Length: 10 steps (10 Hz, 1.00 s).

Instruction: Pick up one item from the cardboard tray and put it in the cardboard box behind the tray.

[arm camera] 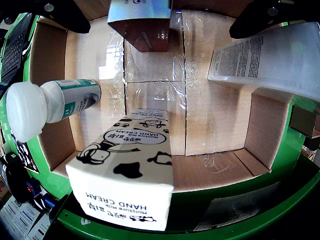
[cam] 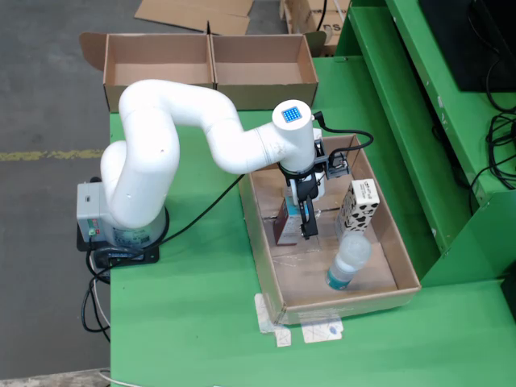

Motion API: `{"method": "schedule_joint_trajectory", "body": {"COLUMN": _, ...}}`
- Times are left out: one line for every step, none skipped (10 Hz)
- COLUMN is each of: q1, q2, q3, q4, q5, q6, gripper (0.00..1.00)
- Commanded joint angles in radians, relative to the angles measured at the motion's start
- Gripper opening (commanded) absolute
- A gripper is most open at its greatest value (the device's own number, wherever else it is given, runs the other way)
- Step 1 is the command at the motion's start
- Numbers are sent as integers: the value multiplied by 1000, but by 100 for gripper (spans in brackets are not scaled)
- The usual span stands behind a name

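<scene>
My end effector point(cam: 305, 219) down inside cardboard tray point(cam: 270, 266), over dark reddish box point(cam: 286, 226); grip state unclear. Hand cream carton point(cam: 359, 204), bottle point(cam: 347, 261) lie loose in tray. Cardboard box point(cam: 210, 71) behind shows nothing inside. Lift, transfer, release all remain.

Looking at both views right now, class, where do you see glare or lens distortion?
In the wrist view, the clear tape lining the cardboard tray glares white, and fisheye distortion bends the tray's edges; the overhead view is evenly lit and straight, with faint sheen on the plastic bottle.
</scene>
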Motion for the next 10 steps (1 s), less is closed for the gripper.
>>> {"method": "schedule_joint_trajectory", "body": {"q1": -5, "q2": 18, "q3": 24, "q4": 12, "q5": 1, "q6": -2, "gripper": 80}}
{"method": "schedule_joint_trajectory", "body": {"q1": -5, "q2": 18, "q3": 24, "q4": 12, "q5": 1, "q6": -2, "gripper": 70}}
{"method": "schedule_joint_trajectory", "body": {"q1": -5, "q2": 18, "q3": 24, "q4": 12, "q5": 1, "q6": -2, "gripper": 60}}
{"method": "schedule_joint_trajectory", "body": {"q1": -5, "q2": 18, "q3": 24, "q4": 12, "q5": 1, "q6": -2, "gripper": 50}}
{"method": "schedule_joint_trajectory", "body": {"q1": -5, "q2": 18, "q3": 24, "q4": 12, "q5": 1, "q6": -2, "gripper": 40}}
{"method": "schedule_joint_trajectory", "body": {"q1": -5, "q2": 18, "q3": 24, "q4": 12, "q5": 1, "q6": -2, "gripper": 30}}
{"method": "schedule_joint_trajectory", "body": {"q1": -5, "q2": 18, "q3": 24, "q4": 12, "q5": 1, "q6": -2, "gripper": 20}}
{"method": "schedule_joint_trajectory", "body": {"q1": -5, "q2": 18, "q3": 24, "q4": 12, "q5": 1, "q6": -2, "gripper": 10}}
{"method": "schedule_joint_trajectory", "body": {"q1": -5, "q2": 18, "q3": 24, "q4": 12, "q5": 1, "q6": -2, "gripper": 0}}
{"method": "schedule_joint_trajectory", "body": {"q1": -5, "q2": 18, "q3": 24, "q4": 12, "q5": 1, "q6": -2, "gripper": 0}}
